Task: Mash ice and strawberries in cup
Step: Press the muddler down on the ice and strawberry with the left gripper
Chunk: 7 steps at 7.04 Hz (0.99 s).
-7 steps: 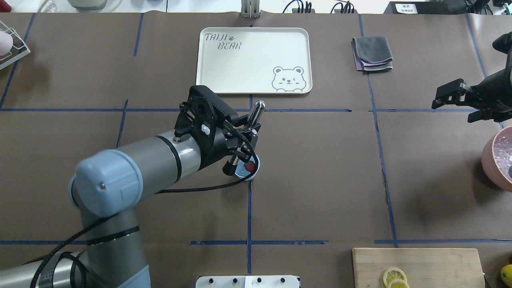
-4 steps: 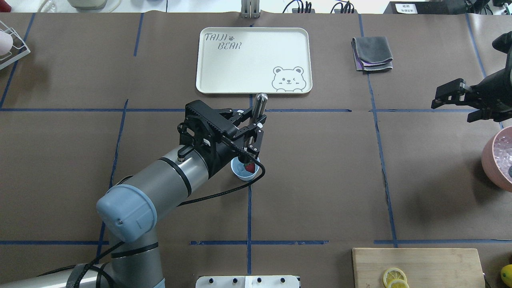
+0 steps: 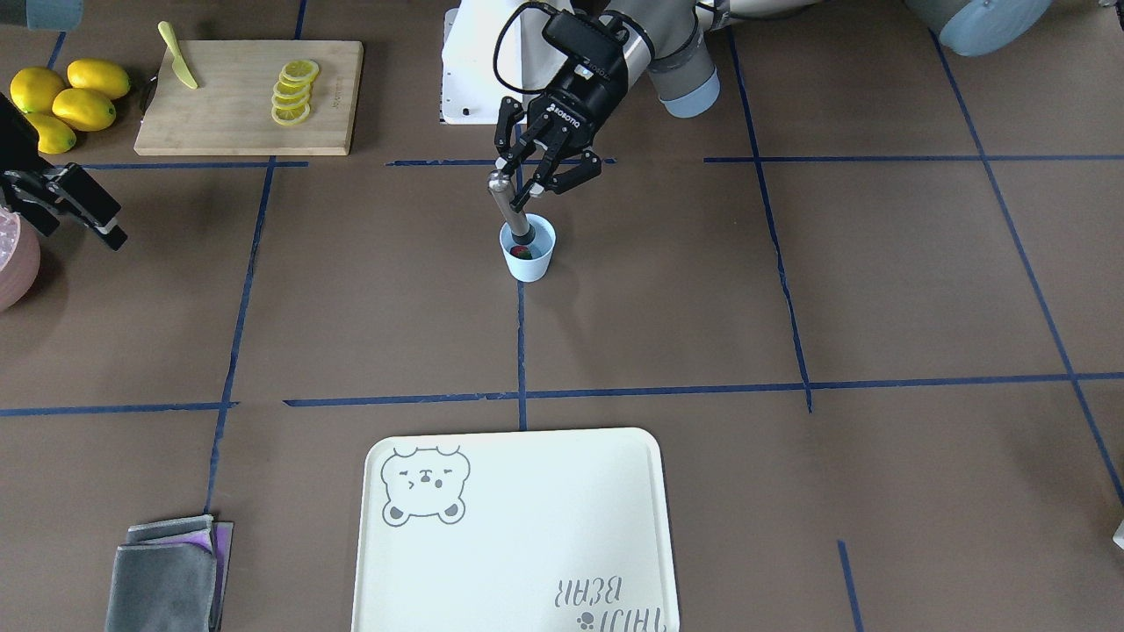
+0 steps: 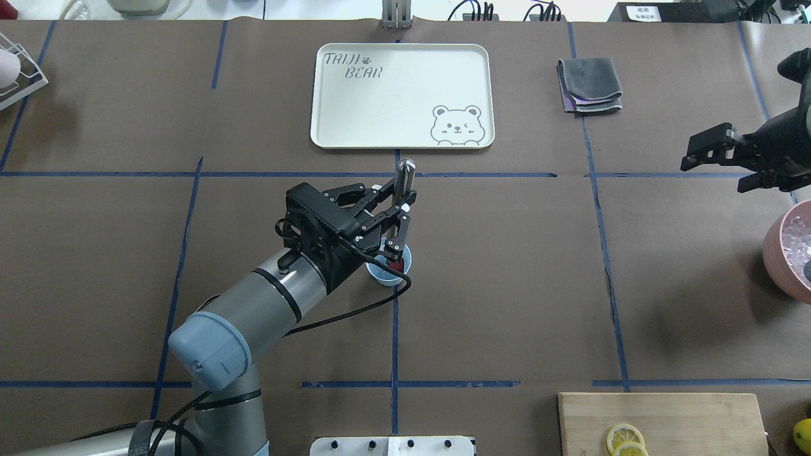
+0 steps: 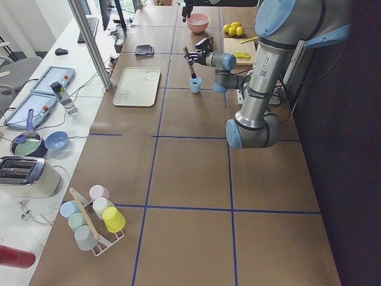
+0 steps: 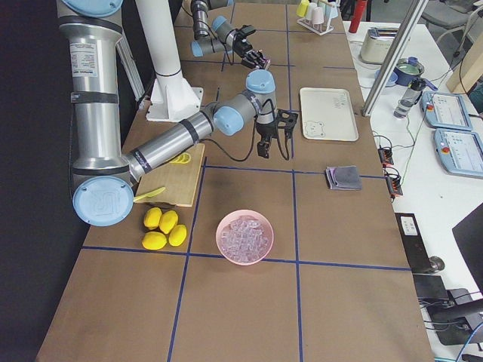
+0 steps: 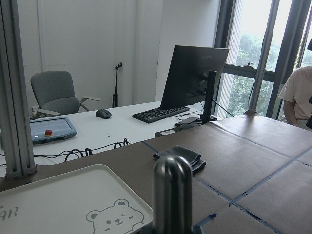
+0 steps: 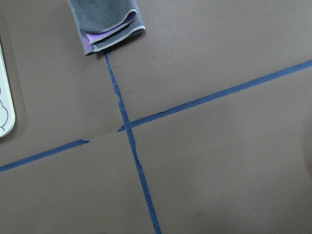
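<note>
Since a moment ago the left gripper (image 4: 398, 209) has swung its steel muddler (image 3: 507, 204) more upright. It is clamped on the shaft, whose tip sits in the cup (image 3: 530, 266), seemingly on the strawberry (image 3: 522, 253); ice there is indiscernible. The right gripper (image 4: 715, 172) hangs spread apart.

Seven cups are counted, one with one strawberry (image 3: 522, 253) in it and one muddler (image 3: 505, 200). One tray (image 3: 527, 544), one cloth (image 3: 162, 579), one board (image 3: 237, 114) and one knife (image 3: 178, 57) are seen. Four lemons (image 6: 154, 240) and two bowls (image 6: 244, 261) are counted. The ice (image 6: 244, 232) and the overlapping slices (image 3: 291, 98) cannot be counted.
</note>
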Motion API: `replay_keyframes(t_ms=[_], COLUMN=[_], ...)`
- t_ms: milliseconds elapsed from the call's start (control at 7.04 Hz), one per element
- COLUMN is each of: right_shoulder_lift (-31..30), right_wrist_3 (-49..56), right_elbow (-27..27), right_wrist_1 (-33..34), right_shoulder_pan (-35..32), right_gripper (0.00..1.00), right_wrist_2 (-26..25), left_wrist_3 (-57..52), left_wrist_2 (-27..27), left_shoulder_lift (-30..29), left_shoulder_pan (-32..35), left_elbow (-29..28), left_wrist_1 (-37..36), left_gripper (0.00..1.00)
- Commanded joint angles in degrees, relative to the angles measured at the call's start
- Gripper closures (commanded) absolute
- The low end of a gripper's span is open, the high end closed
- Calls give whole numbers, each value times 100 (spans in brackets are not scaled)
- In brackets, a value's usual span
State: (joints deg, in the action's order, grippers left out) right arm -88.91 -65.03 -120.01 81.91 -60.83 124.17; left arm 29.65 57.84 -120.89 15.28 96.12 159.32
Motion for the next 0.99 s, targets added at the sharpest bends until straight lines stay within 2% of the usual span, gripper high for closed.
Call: replay_keyframes(t_ms=[0,426,568,853], right_shoulder_lift=[5,5,5,5], right_wrist_3=[-1,-1,-1,-1], right_elbow=[-5,-13,-5,-14], right_wrist_1=[0,0,0,0], right_shoulder_pan=[-8,-8,-8,1], right_gripper=[0,0,0,0], right_wrist_2=[2,11,11,11], left_wrist_3=[-3,-3,-3,-3], left_wrist_2=[-19,-10,-10,-10], left_shoulder_lift=[21,12,21,12], left_shoulder_pan=[-60,-130,-139,-148], left_elbow=[-102,-408,-627,-665], left_wrist_1=[82,178,431,495], left_gripper=[100,100,100,100])
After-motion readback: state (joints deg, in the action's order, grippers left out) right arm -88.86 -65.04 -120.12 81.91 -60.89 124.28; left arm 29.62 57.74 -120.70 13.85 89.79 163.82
